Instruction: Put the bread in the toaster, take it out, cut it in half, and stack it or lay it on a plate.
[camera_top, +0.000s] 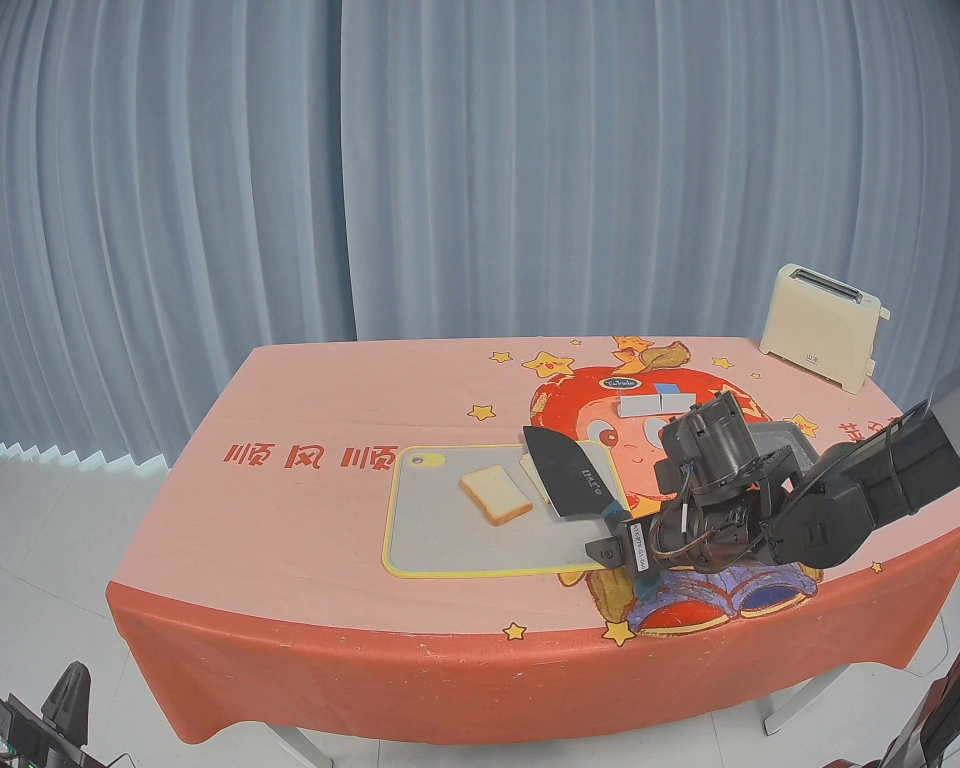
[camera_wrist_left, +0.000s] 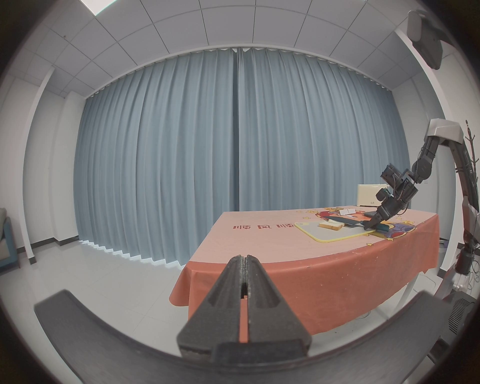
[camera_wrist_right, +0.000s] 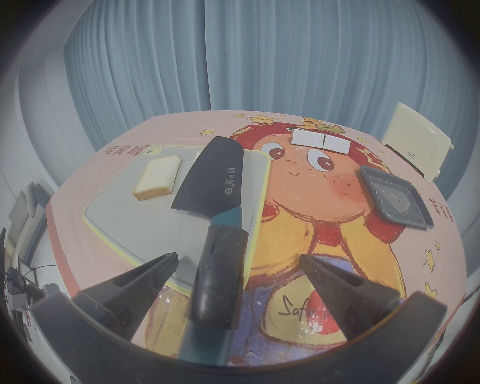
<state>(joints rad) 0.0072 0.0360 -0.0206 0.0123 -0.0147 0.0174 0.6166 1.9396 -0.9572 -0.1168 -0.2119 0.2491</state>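
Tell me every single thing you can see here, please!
tablecloth: one, orange-pink with a cartoon, over the table.
cutting board: one, grey with a yellow rim, mid-table.
bread: one piece clearly seen, pale, on the cutting board.
knife: one, black blade and teal handle, blade over the board.
toaster: one, cream, far right corner.
plate: one, dark grey, right of the board.
white blocks: two, white, end to end beyond the board.
curtain: one, blue-grey, behind the table.
right fingers: two, black, open either side of the knife handle.
left fingers: two, black, shut, away from the table.
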